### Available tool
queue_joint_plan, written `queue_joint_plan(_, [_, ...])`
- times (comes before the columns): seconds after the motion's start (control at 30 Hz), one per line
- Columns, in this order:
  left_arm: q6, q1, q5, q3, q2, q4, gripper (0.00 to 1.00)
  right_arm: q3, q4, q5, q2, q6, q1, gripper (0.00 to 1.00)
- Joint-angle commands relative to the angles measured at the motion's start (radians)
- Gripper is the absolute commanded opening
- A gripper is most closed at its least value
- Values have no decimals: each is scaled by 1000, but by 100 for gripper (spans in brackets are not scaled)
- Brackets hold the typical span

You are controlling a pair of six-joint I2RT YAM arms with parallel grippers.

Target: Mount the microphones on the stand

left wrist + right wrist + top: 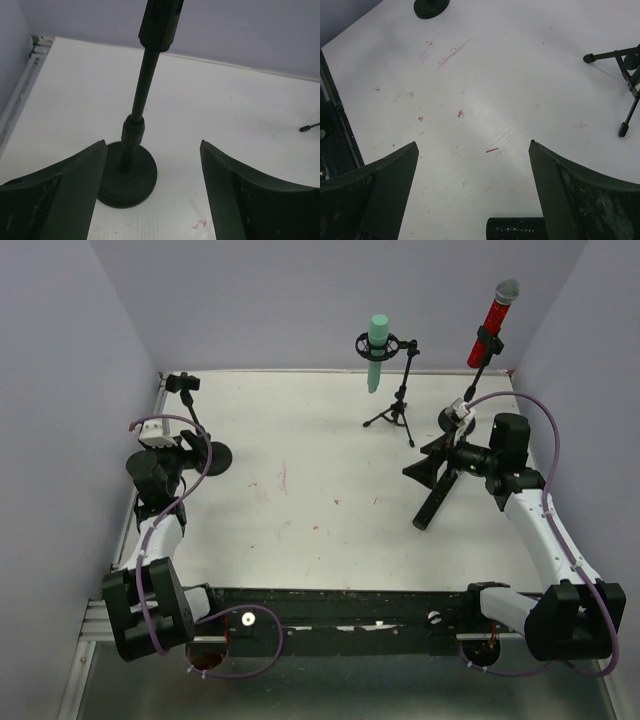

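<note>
The mint-green microphone (377, 348) sits in the shock mount of a small tripod stand (396, 412) at the back. The red microphone (492, 322) is clipped in a stand at the back right. The black microphone (438, 492) lies on the table under my right gripper (425, 462); its dark end shows low in the right wrist view (515, 229). My right gripper (473, 144) is open and empty above it. My left gripper (153, 142) is open, just short of an empty round-base stand (127, 175).
The empty stand's pole (145, 85) rises to a clip (183, 383) at the back left; its base (216, 454) is beside my left gripper (192, 452). Tripod legs (625, 60) spread at the right of the right wrist view. Walls close in on three sides.
</note>
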Motion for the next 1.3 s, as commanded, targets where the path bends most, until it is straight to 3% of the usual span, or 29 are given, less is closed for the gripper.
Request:
queue_joint_plan(0.0, [141,6,-14,72,86,256,80,15,-16,-17,-18,-5,-5,99])
queue_joint_plan(0.3, [144,5,-17,152,230,273,54,15,-16,-17,9,-10,-4,100])
queue_joint_plan(0.63, [147,-20,41,246,326,276,57,15,-16,-11,31,-13,-4,99])
queue_joint_plan(0.87, [162,-43,15,290,362,274,52,19,-25,-10,35,-20,-4,100])
queue_joint_plan(0.93, [162,-44,24,300,373,277,43,22,-28,-5,37,-22,-5,99])
queue_joint_plan(1.13, [184,-53,40,295,367,276,1,24,-33,1,35,-28,-4,100])
queue_joint_plan(1.27, [195,-58,92,274,320,293,0,25,-33,1,34,-29,-4,100])
